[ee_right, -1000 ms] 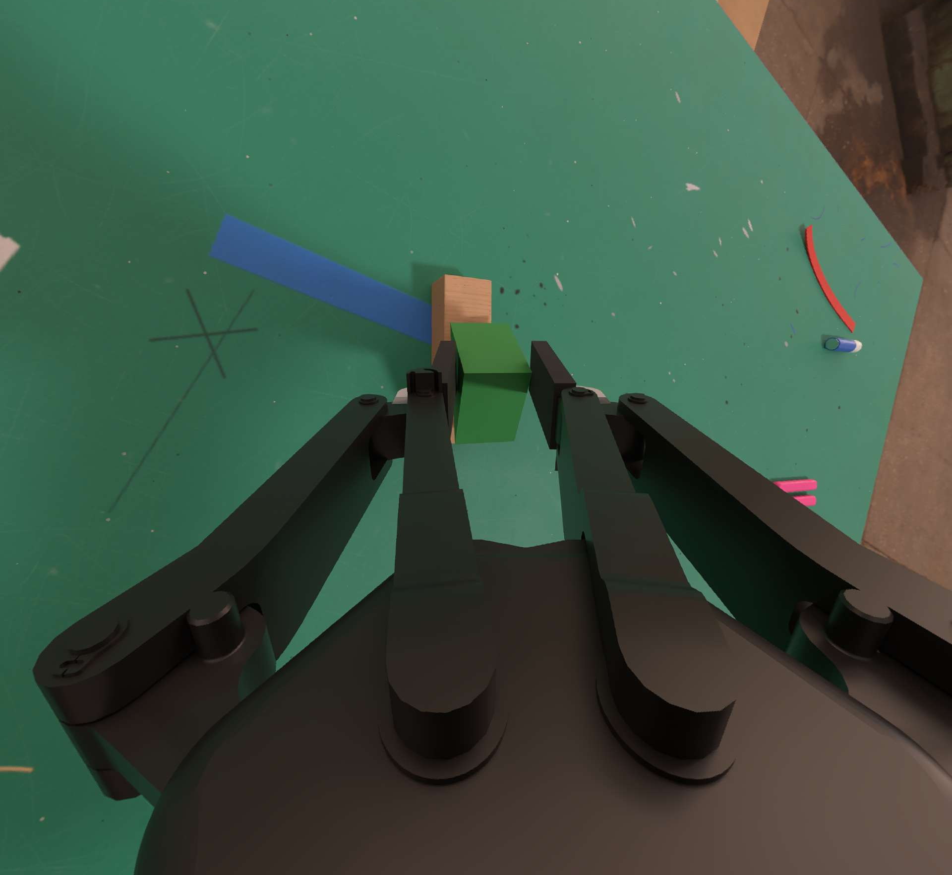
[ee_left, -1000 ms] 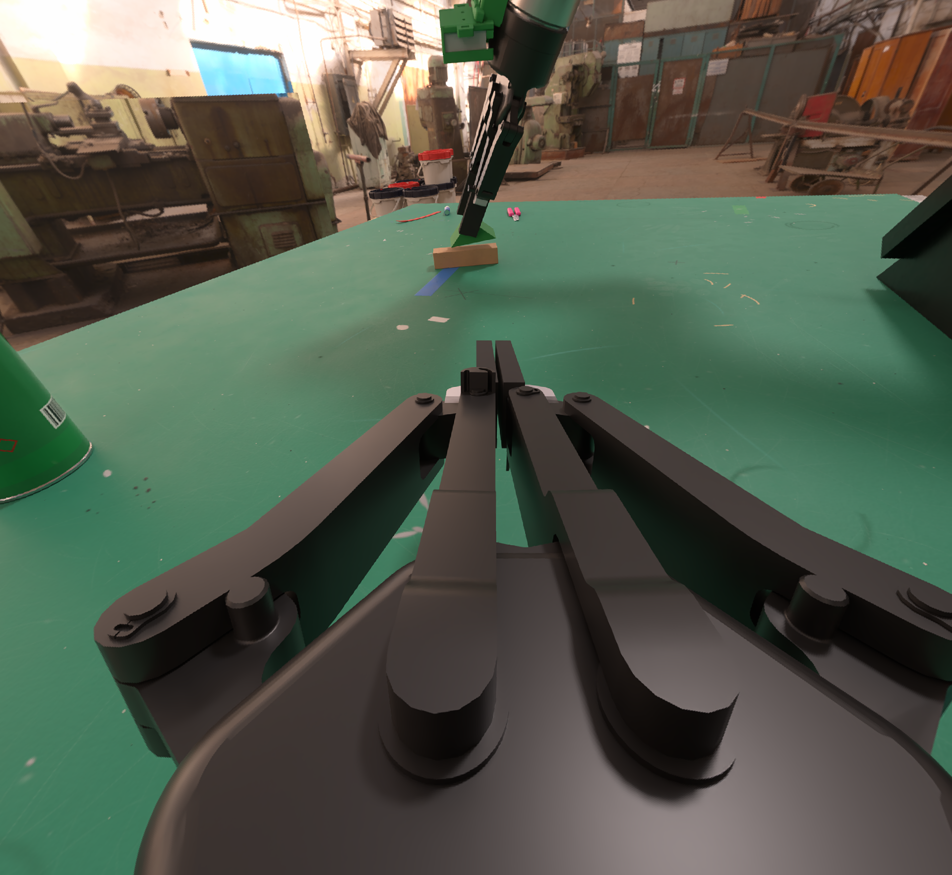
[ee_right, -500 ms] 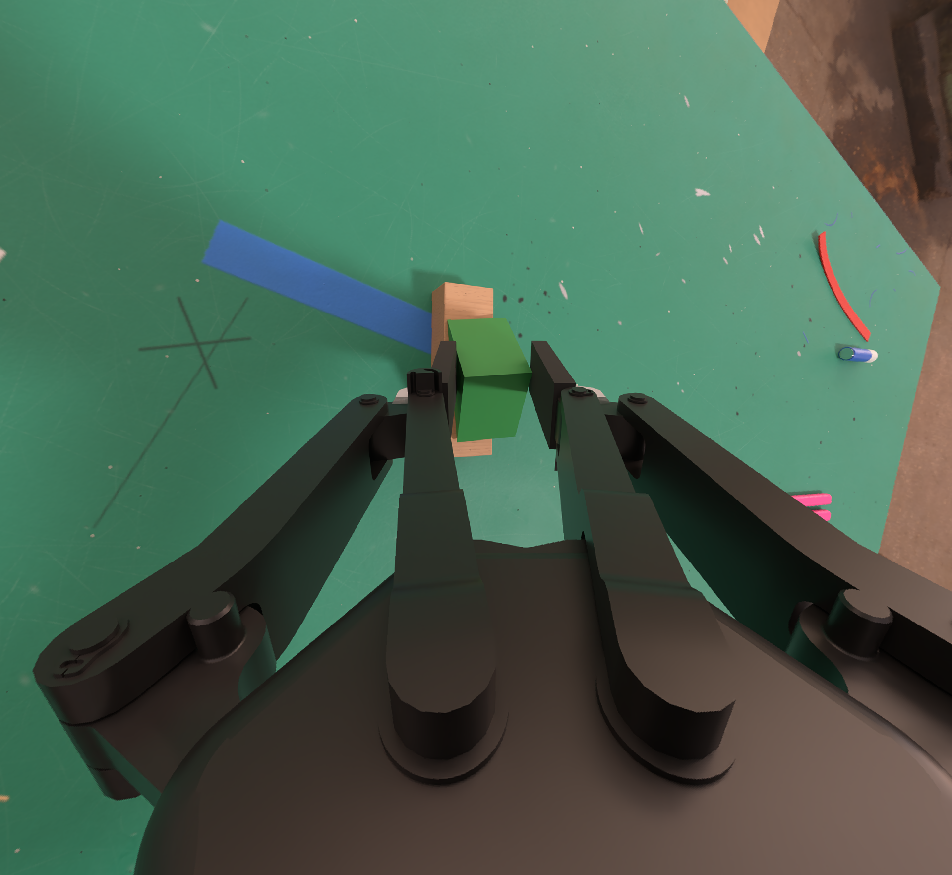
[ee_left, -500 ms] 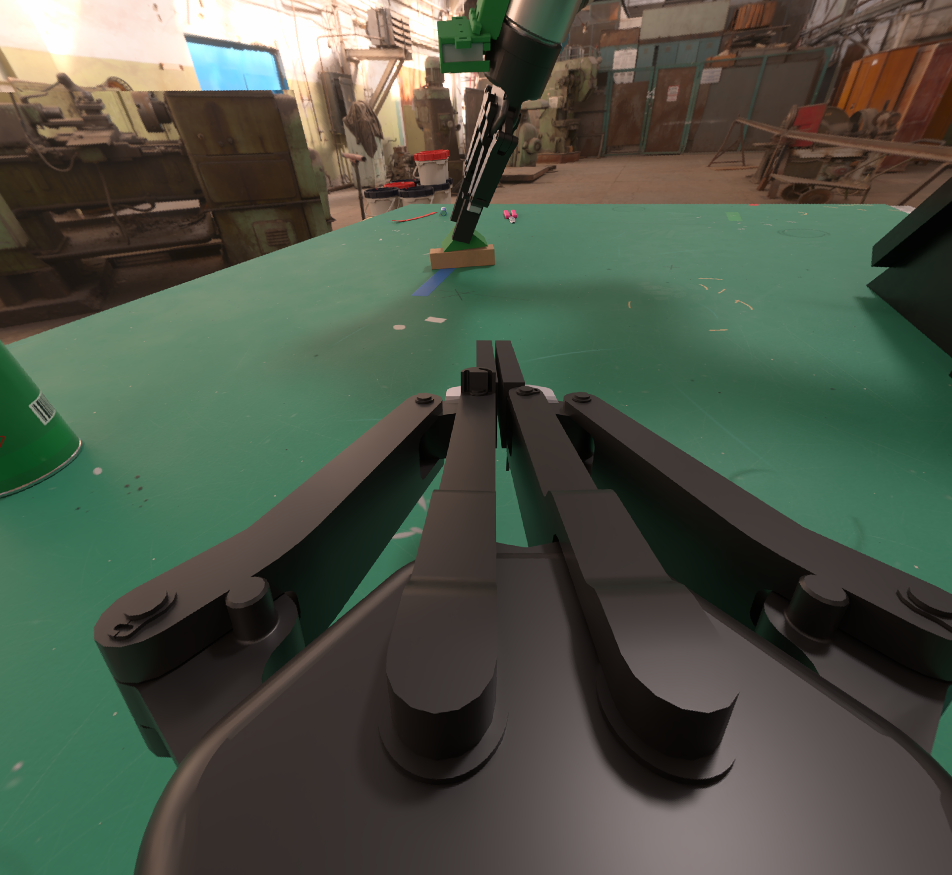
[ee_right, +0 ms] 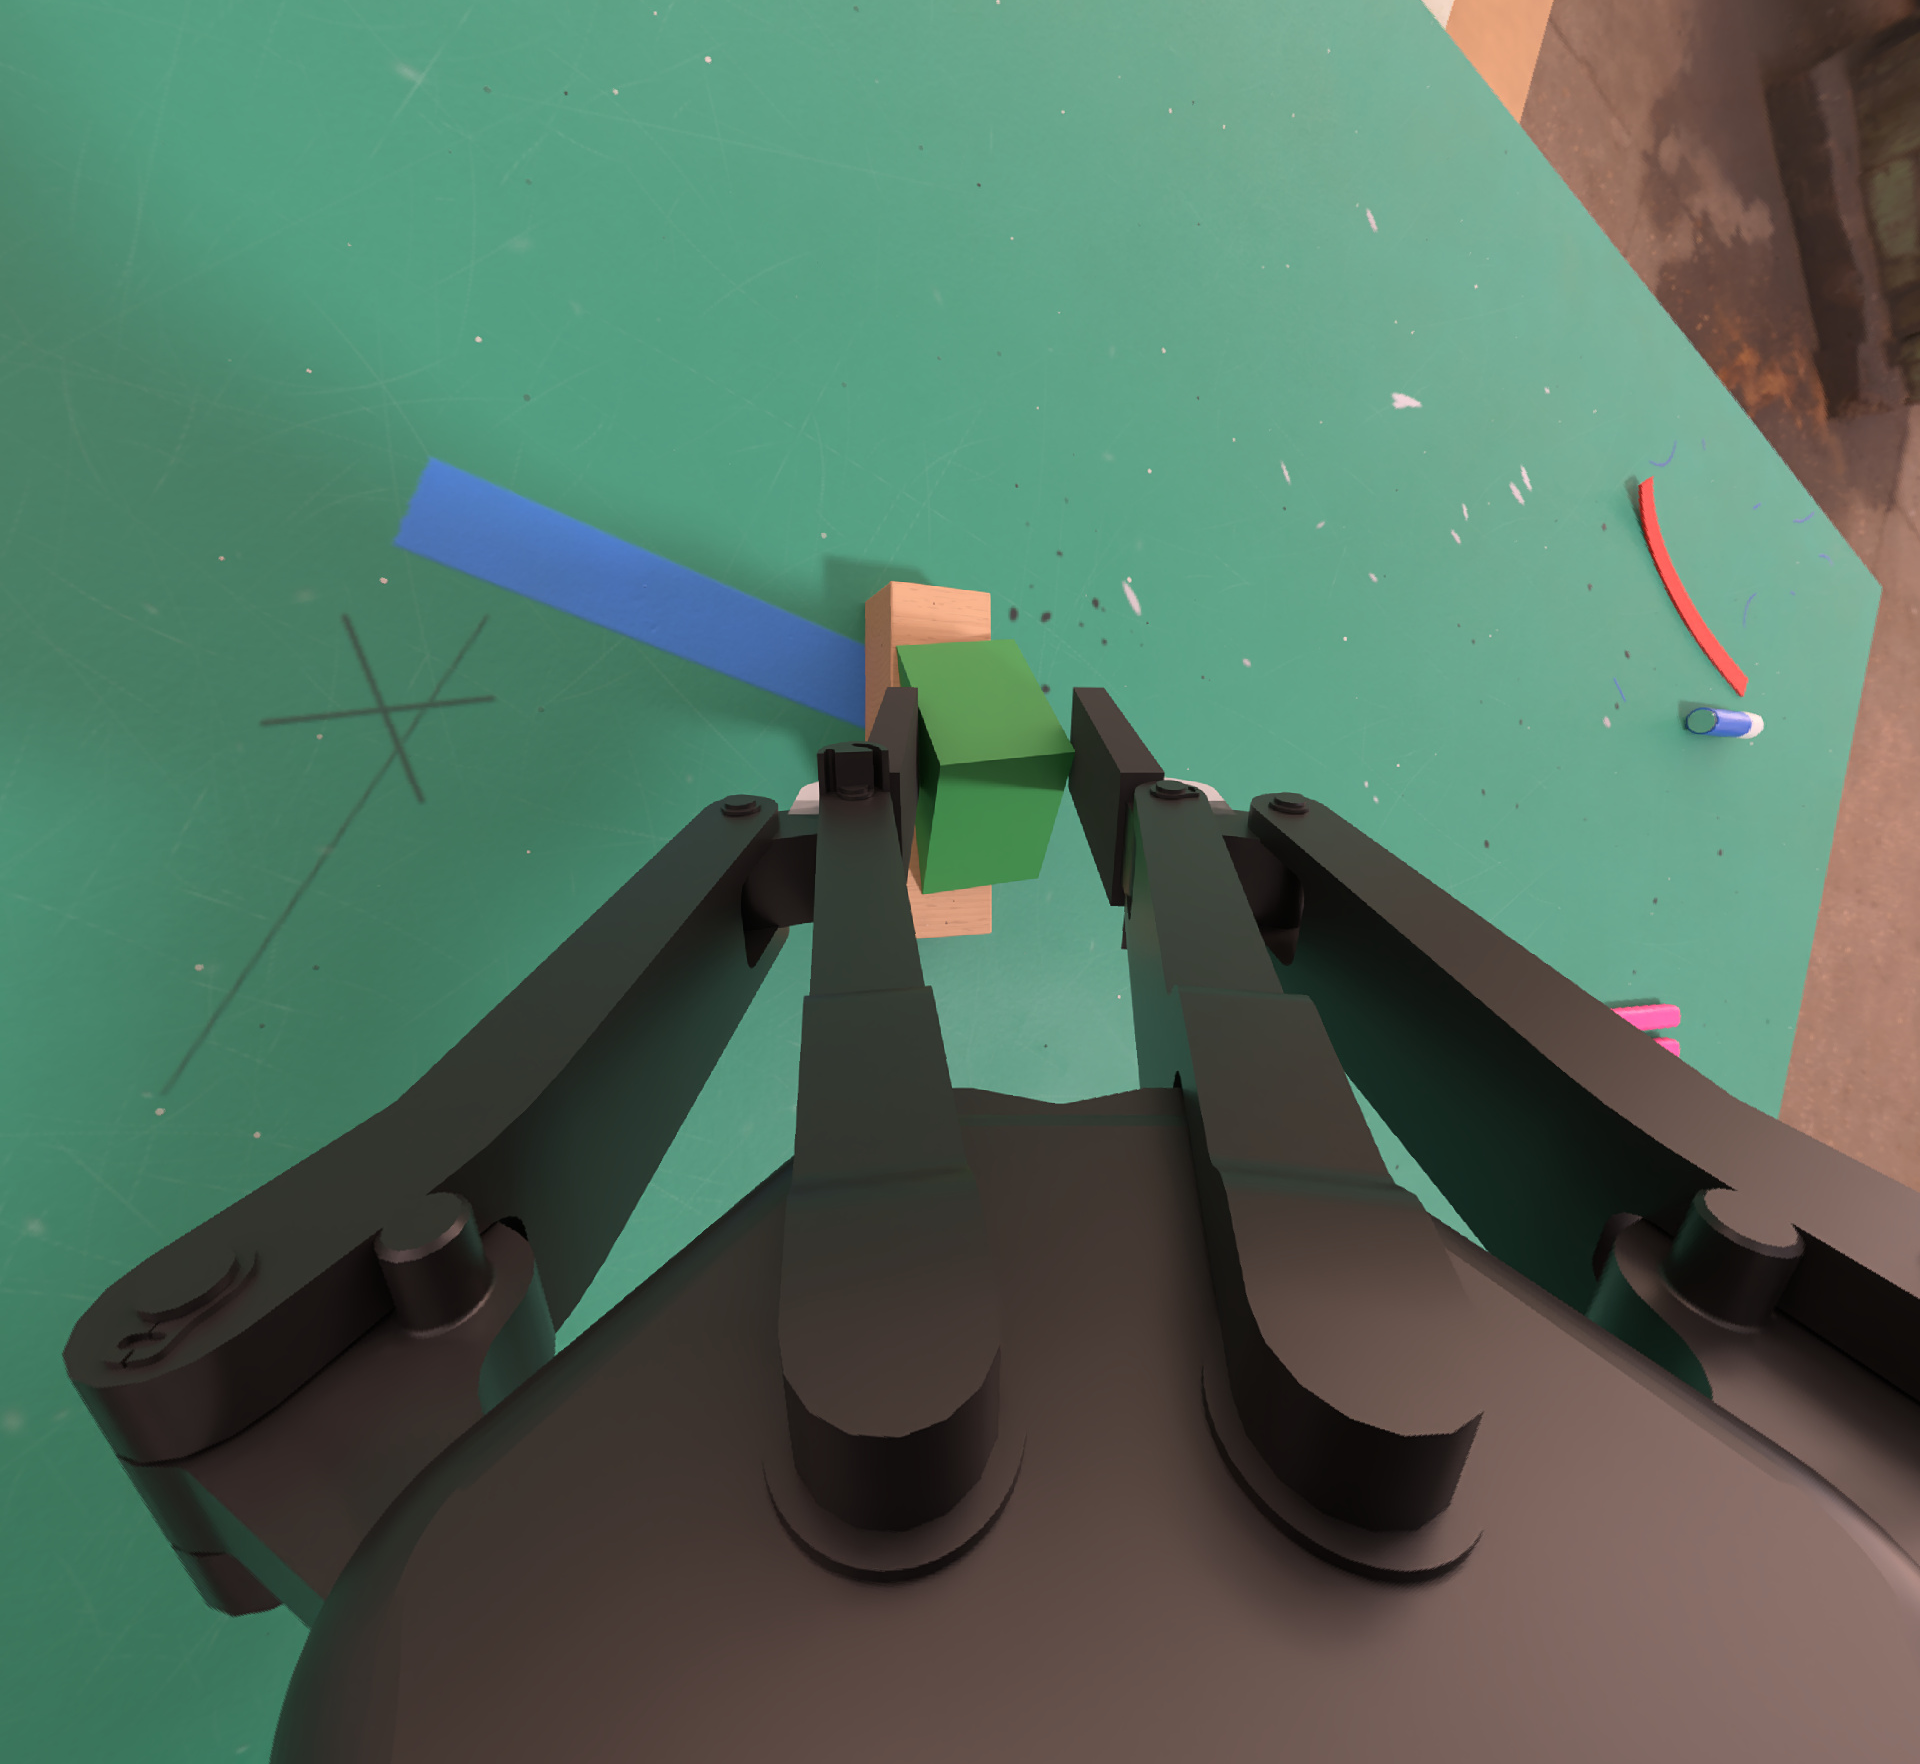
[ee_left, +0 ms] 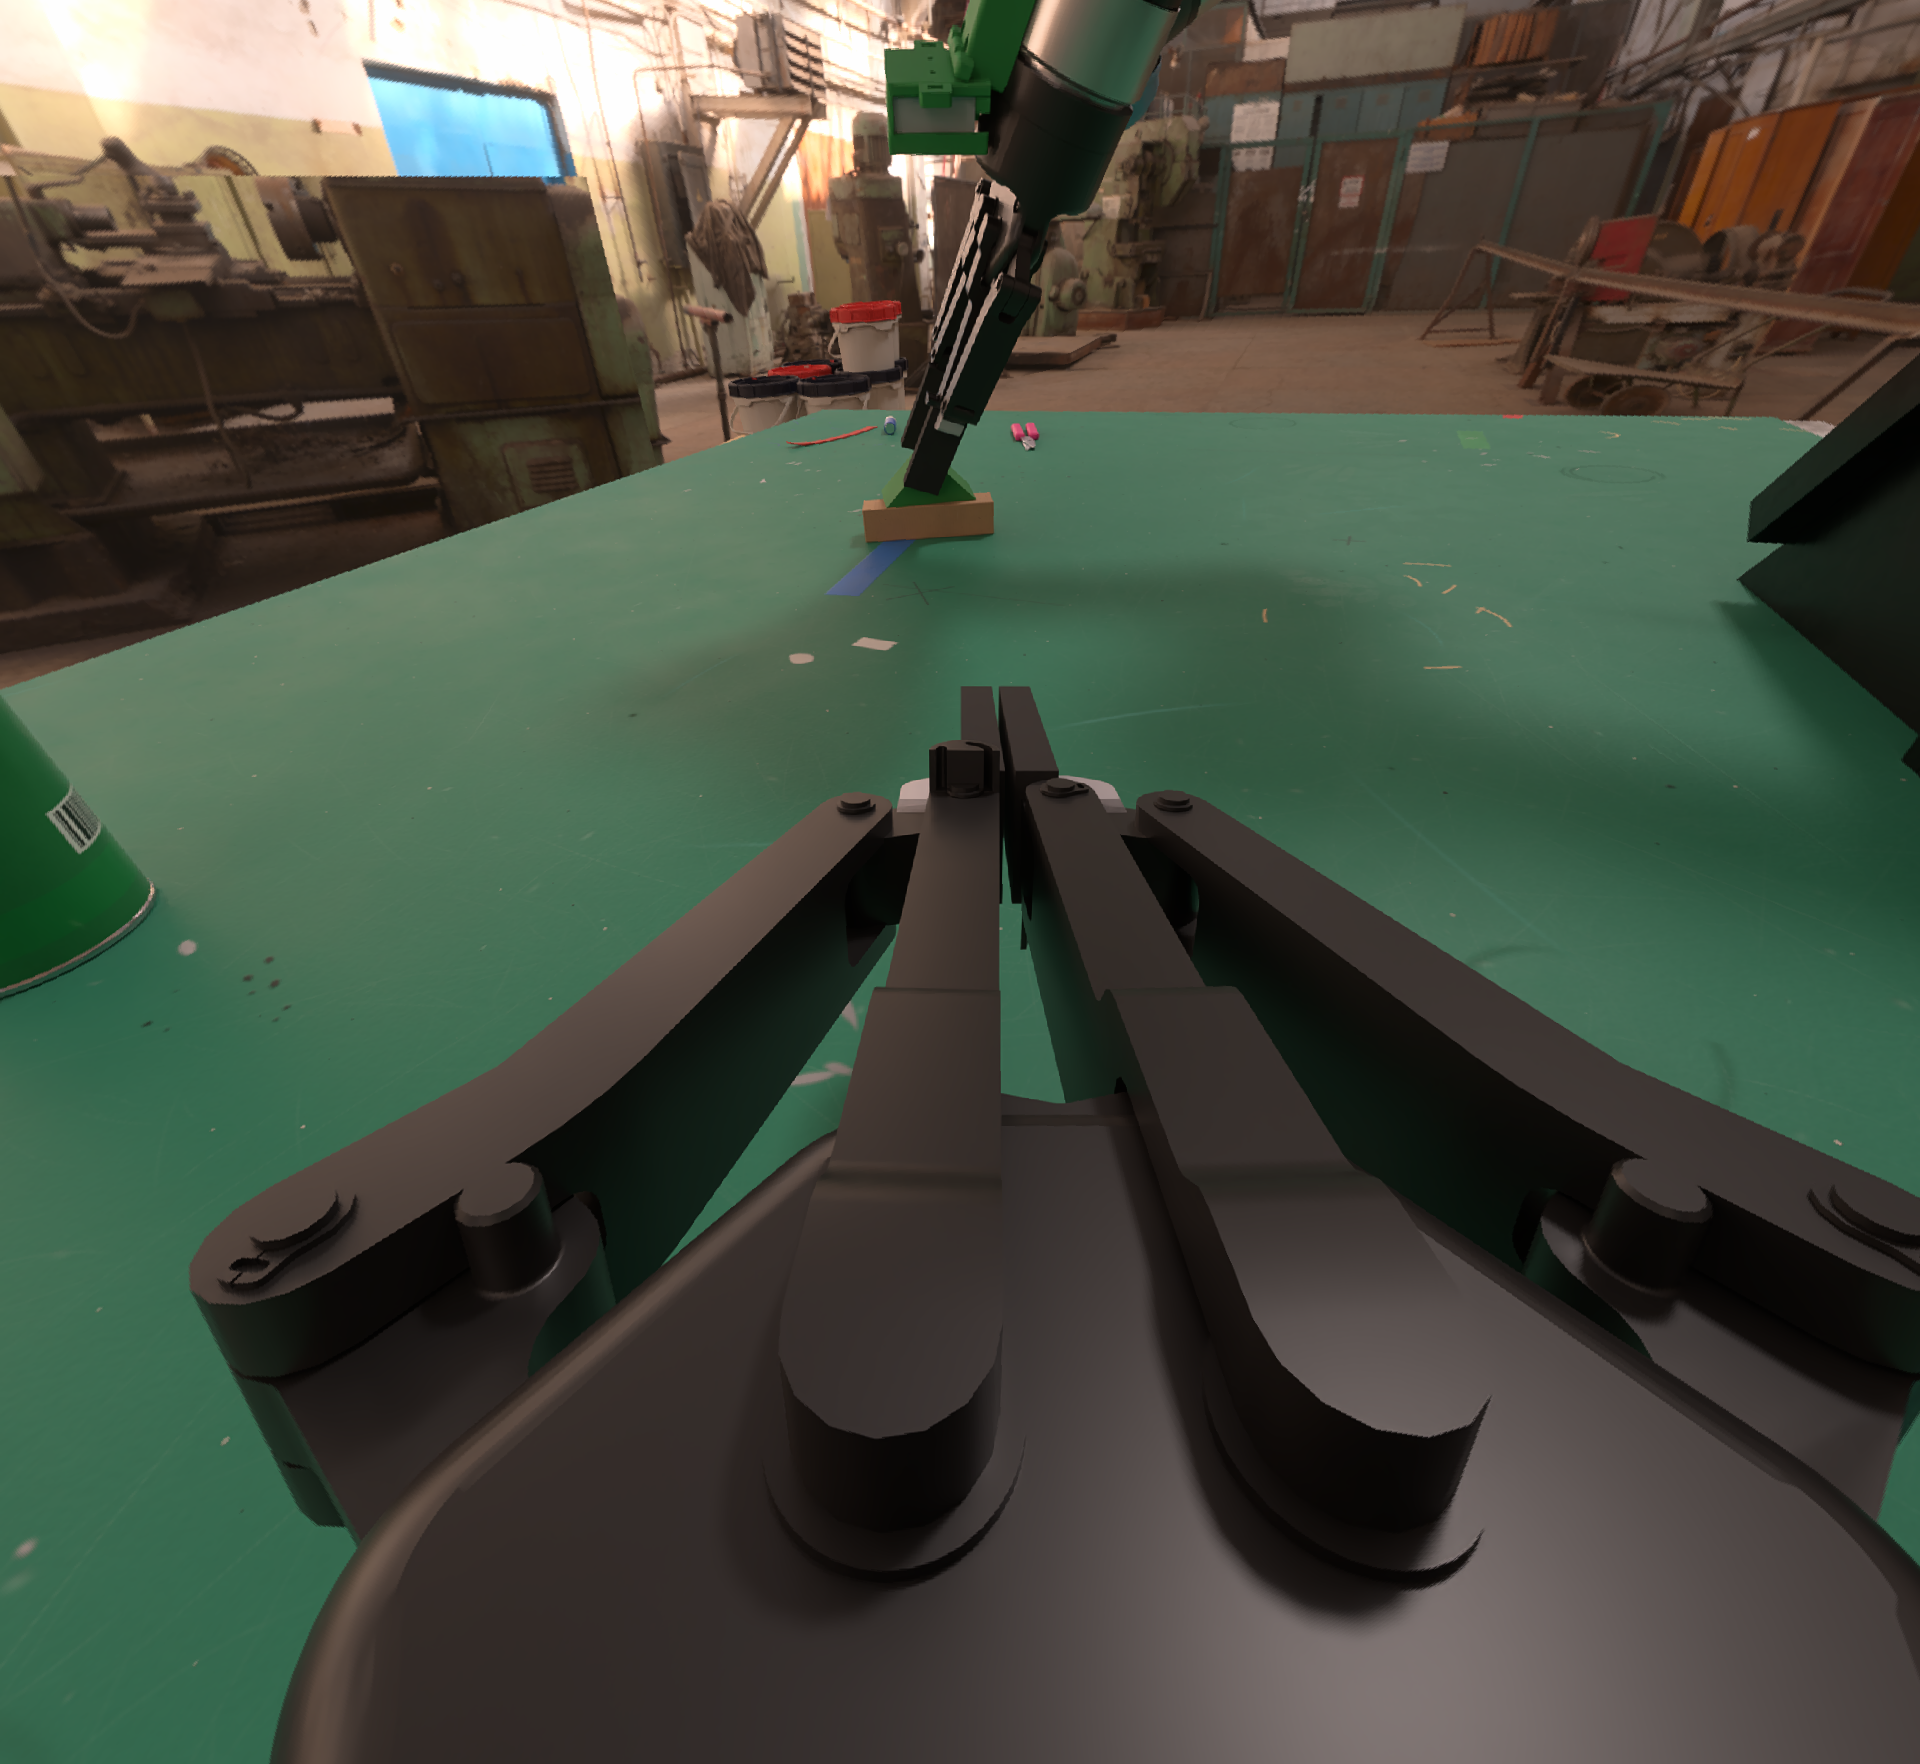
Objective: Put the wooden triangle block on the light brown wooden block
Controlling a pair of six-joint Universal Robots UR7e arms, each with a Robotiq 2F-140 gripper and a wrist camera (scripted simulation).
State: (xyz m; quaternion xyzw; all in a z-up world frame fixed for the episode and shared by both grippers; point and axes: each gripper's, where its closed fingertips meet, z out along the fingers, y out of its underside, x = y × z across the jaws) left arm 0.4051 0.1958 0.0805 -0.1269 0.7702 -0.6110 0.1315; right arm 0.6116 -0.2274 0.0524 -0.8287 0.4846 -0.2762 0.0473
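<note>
Right hand [ee_right: 995,746] over far part of green desk [ee_right: 727,208], pointing down; fingers slightly apart. Green triangle block [ee_right: 987,769] between them, sitting on light brown wooden block [ee_right: 930,618]. Left finger touching or just beside triangle's side; right finger with small visible gap. So not clamped. Triangle's ridge running across between fingers, base overhanging the brown block toward right finger. Brown block flat on desk, sticking out beyond triangle ahead of and behind fingertips. Blue tape strip [ee_right: 623,576] running out left of hand, its end at the brown block. Red curved strip [ee_right: 1688,587] and small blue cylinder [ee_right: 1723,723] well off right of hand, near desk edge. Left hand [ee_left: 995,727] fingers pressed together, holding nothing, low over desk. Both blocks well ahead of it, under right hand. Green cone [ee_left: 52,873] off left of left hand.
</note>
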